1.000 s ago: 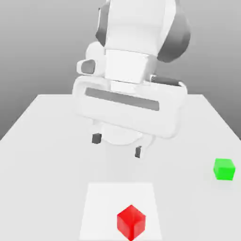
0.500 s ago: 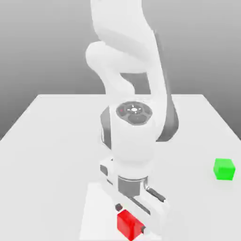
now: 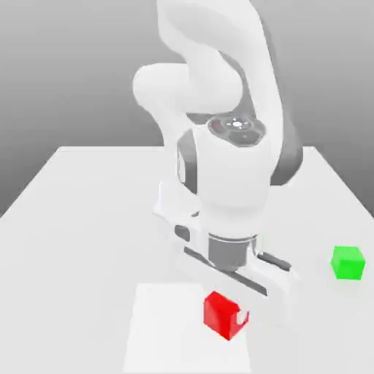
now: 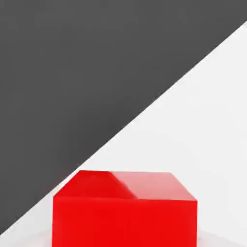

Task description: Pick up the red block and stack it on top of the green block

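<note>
Near edge of the bench (image 3: 66,219) | gripper (image 3: 228,315) clamped on red block (image 3: 221,313), raised | green block (image 3: 348,262) well apart, right | glossy rigid cube, likely light, slippery; flat opposite faces grip best

red block (image 4: 125,212): lower part cut off, hand view | arm (image 3: 212,66): top cut off, exterior view

Between the hand (image 3: 228,315) and the green block (image 3: 348,262) on the exterior view's right lies bare worktop (image 3: 80,219), with nothing standing in the way. Open air surrounds the green block on every side.
</note>
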